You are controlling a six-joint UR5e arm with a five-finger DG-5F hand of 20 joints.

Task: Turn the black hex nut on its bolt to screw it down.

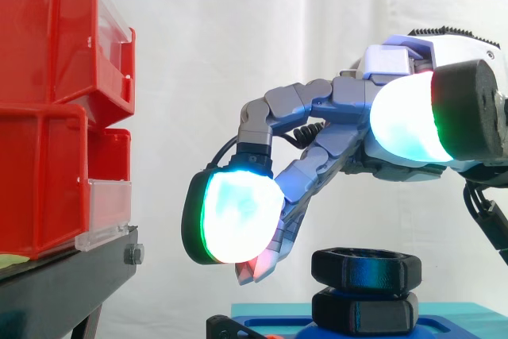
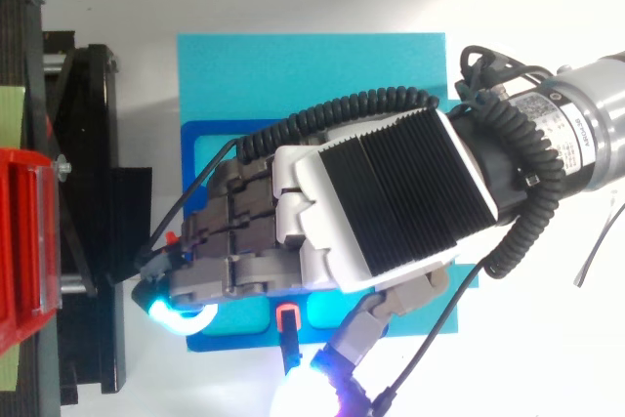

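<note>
Slippage threatens: the hand (image 1: 333,144), fingers loose and grasping nothing, hovers above the black hex nut (image 1: 365,269). Off-centre closing could skid off.

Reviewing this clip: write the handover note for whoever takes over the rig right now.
Hand: open, fingers bent downward, holding nothing. In the side view it hovers just above the black hex nut, with its fingertips to the nut's left and not touching it.
Nut: sits directly over a second black hex piece on the blue base. The bolt's thread is hidden.
Done: hand positioned over the nut, no grip yet.
Left: close on the nut and screw it down.
</note>
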